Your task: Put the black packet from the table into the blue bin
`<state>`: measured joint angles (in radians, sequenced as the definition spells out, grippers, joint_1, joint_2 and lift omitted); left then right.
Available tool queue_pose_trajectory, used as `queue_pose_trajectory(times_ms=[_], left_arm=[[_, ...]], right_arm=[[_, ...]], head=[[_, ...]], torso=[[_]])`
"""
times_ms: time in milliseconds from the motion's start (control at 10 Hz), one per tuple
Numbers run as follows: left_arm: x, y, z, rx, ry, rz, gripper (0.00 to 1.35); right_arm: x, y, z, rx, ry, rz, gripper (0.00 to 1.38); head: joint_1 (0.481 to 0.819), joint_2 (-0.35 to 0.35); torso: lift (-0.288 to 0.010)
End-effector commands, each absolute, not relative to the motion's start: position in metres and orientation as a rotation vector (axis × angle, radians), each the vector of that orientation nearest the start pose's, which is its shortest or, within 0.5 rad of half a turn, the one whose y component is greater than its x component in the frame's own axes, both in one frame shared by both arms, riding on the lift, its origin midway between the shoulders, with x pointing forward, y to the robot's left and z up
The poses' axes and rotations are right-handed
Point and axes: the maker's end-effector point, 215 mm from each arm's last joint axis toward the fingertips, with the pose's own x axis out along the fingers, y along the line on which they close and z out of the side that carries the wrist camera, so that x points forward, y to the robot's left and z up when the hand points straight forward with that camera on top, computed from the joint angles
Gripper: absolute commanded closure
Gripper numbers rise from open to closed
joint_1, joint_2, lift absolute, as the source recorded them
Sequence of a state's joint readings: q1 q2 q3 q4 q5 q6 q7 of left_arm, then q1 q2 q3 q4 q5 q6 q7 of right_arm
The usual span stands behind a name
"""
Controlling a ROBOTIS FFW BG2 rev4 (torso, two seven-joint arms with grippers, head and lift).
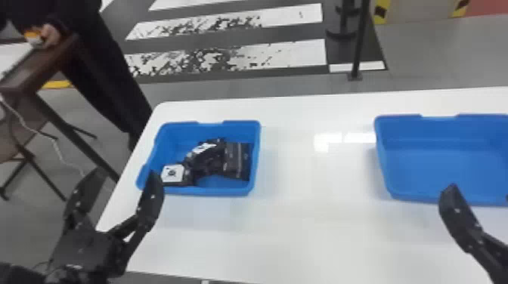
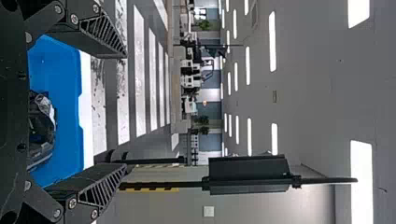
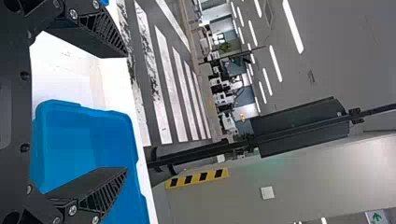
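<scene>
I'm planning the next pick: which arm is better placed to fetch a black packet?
Probably the left: its open end effector appears beside the blue bin holding the black packets; the right end effector is by the other bin.

Black items [image 1: 208, 160] in left bin [image 1: 219, 190]; left claw [image 1: 124, 176] spread; right claw [image 1: 477, 192] — lower right

kinda scuffed white floor stripes [image 1: 298, 53] | black post [image 1: 360, 45] right by 'em | brown desk [image 1: 41, 66] off left, pale cable [image 1: 57, 151] dangling | ceiling lights [image 2: 272, 42] on
</scene>
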<state>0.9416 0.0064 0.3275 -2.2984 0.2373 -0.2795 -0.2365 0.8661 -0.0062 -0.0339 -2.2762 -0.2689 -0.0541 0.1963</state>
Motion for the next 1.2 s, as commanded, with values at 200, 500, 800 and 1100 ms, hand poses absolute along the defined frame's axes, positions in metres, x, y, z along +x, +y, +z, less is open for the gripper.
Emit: queue_pose_trajectory(times_ms=[200, 500, 800, 1100], left_arm=[[0.3145, 0.3254, -0.2648, 0.063, -0.087, -0.019, 0.21], [0.3161, 0.3239, -0.2651, 0.059, -0.087, -0.021, 0.21], [0.3164, 0.3231, -0.2658, 0.056, -0.085, -0.023, 0.21], [0.3166, 0.3237, -0.2683, 0.048, -0.077, -0.022, 0.21]], right_arm=[[0.3434, -0.2069, -0.3265, 0.241, 0.073, 0.148, 0.15], [0.3439, -0.2060, -0.3270, 0.240, 0.073, 0.150, 0.15], [0.3440, -0.2060, -0.3270, 0.242, 0.073, 0.150, 0.15], [0.3440, -0.2061, -0.3269, 0.244, 0.072, 0.149, 0.15]], head=[[0.695, 0.216], [0.695, 0.208], [0.695, 0.206], [0.695, 0.206]], torso=[[-0.110], [-0.110], [-0.110], [-0.110]])
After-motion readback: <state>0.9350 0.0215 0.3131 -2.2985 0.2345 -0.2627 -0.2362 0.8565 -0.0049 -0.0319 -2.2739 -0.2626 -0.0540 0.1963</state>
